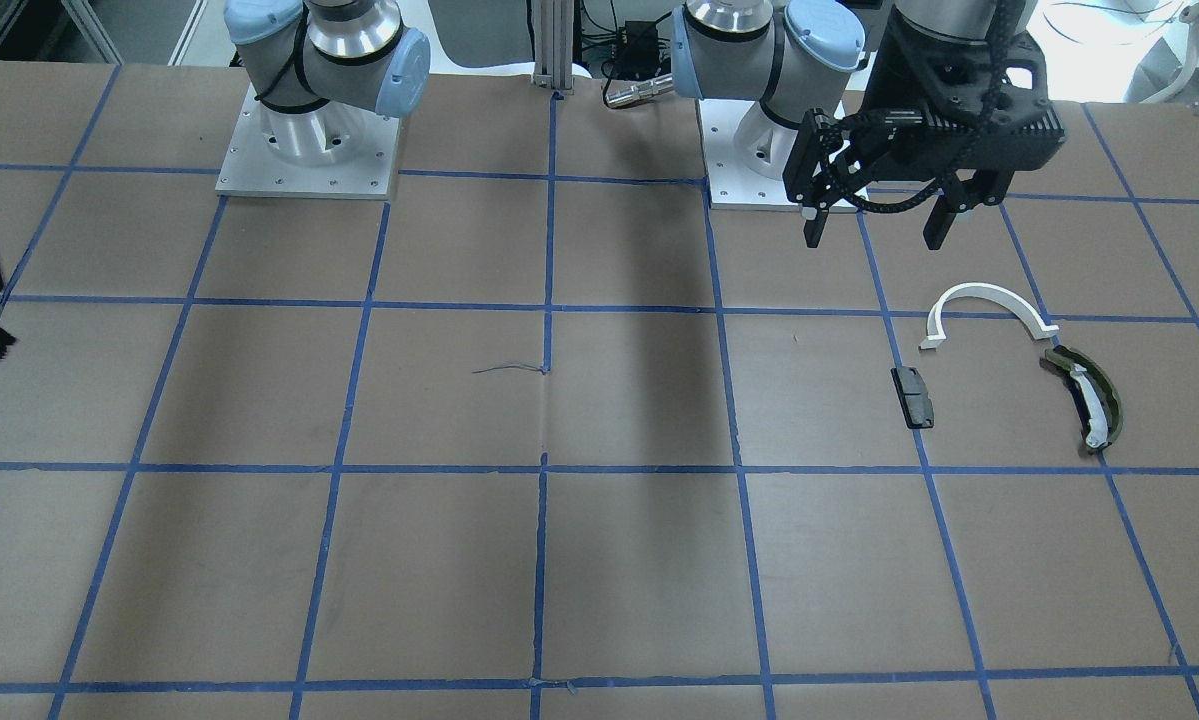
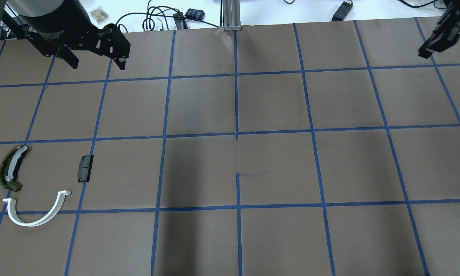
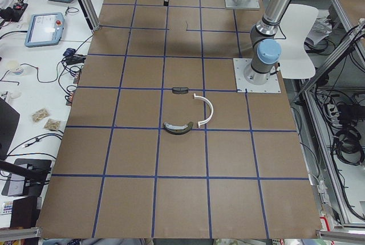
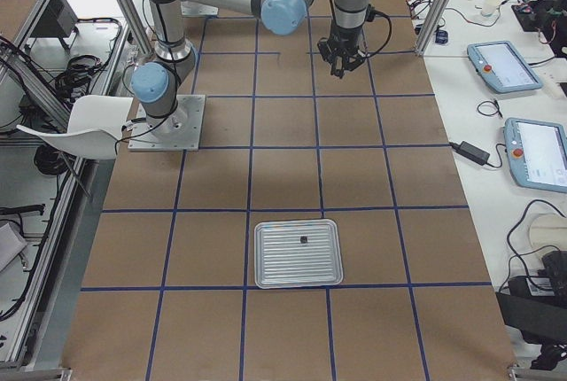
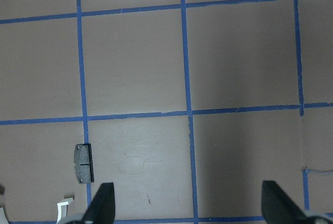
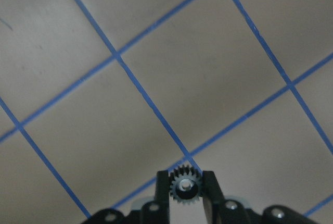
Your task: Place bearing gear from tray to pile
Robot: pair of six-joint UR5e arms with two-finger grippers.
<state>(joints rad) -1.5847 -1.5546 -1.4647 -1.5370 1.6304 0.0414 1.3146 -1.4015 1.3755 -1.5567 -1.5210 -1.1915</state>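
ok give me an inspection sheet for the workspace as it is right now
Surface: brown table with a blue tape grid, bare in the middle.
Job's things: small gear clamped in the right gripper; tray holds one small dark speck, too small to identify; pile made of white half-ring, olive curved piece and dark block, all apart from each other.
Clutter: nothing seen on the table.
Grippers: left gripper open, empty, raised near the pile; right shut on the gear.
Cables: loose cables beyond the table's far edge.
Surroundings: teach pendants on the side bench.
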